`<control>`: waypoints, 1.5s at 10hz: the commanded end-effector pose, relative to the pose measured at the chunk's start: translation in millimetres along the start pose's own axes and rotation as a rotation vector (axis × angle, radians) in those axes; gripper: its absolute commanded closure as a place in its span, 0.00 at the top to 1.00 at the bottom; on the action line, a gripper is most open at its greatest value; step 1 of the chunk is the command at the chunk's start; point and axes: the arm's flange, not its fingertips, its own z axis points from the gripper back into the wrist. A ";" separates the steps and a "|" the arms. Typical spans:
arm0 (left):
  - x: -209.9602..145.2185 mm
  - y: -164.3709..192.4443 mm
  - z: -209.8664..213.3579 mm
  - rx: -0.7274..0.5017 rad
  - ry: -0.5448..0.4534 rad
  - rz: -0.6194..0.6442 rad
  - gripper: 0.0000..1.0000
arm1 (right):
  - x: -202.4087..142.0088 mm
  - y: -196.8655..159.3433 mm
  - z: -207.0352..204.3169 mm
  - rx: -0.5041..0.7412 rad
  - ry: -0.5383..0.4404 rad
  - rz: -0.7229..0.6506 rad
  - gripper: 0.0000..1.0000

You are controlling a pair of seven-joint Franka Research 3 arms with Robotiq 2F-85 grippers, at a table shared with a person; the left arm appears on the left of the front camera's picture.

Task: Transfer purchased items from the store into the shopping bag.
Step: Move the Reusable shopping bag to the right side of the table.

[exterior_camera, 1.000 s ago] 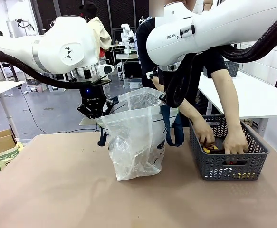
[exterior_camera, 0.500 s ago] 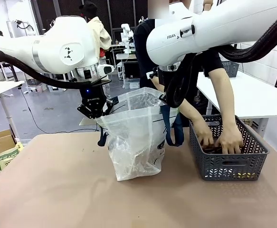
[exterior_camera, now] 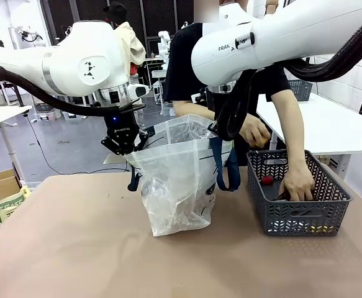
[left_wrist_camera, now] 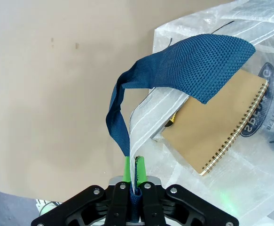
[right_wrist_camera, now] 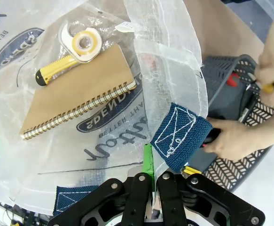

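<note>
The left gripper (exterior_camera: pixel 123 147) is clamped tight on a blue strap (left_wrist_camera: pixel 174 66) of the bag (exterior_camera: pixel 177 186), which stands open at the middle of the table (exterior_camera: pixel 75 248). Inside lie a tan spiral notebook (right_wrist_camera: pixel 75 89), a roll of tape (right_wrist_camera: pixel 82 42) and a yellow cutter (right_wrist_camera: pixel 52 73). The right gripper (right_wrist_camera: pixel 151 162) is pinched on the second strap (right_wrist_camera: pixel 179 136). On the right, the grey basket (exterior_camera: pixel 298 217) holds a red item (exterior_camera: pixel 267 180). One hand (exterior_camera: pixel 298 185) of the person reaches in and the other hand (exterior_camera: pixel 255 130) is raised above the basket. That hand's contents can't be made out, and the basket wall hides the rest.
</note>
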 end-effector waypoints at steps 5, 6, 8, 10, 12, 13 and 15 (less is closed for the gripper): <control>0.3 1.1 0.0 0.001 -0.001 0.002 0.00 | -0.8 -0.1 -0.8 0.000 0.003 -0.005 0.00; 0.3 1.1 0.0 0.001 -0.001 0.002 0.00 | -0.8 -0.1 -0.8 0.000 0.003 -0.005 0.00; 0.3 1.1 0.0 0.001 -0.001 0.002 0.00 | -0.8 -0.1 -0.8 0.000 0.003 -0.005 0.00; 0.3 1.1 0.0 0.001 -0.001 0.002 0.00 | -0.8 -0.1 -0.8 0.000 0.003 -0.005 0.00; 0.3 1.1 0.0 0.001 -0.001 0.002 0.00 | -0.8 -0.1 -0.8 0.000 0.003 -0.005 0.00; 0.3 1.1 0.0 0.001 -0.001 0.002 0.00 | -0.8 -0.1 -0.8 0.000 0.003 -0.005 0.00; 0.3 1.1 0.0 0.001 -0.001 0.002 0.00 | -0.8 -0.1 -0.8 0.000 0.003 -0.005 0.00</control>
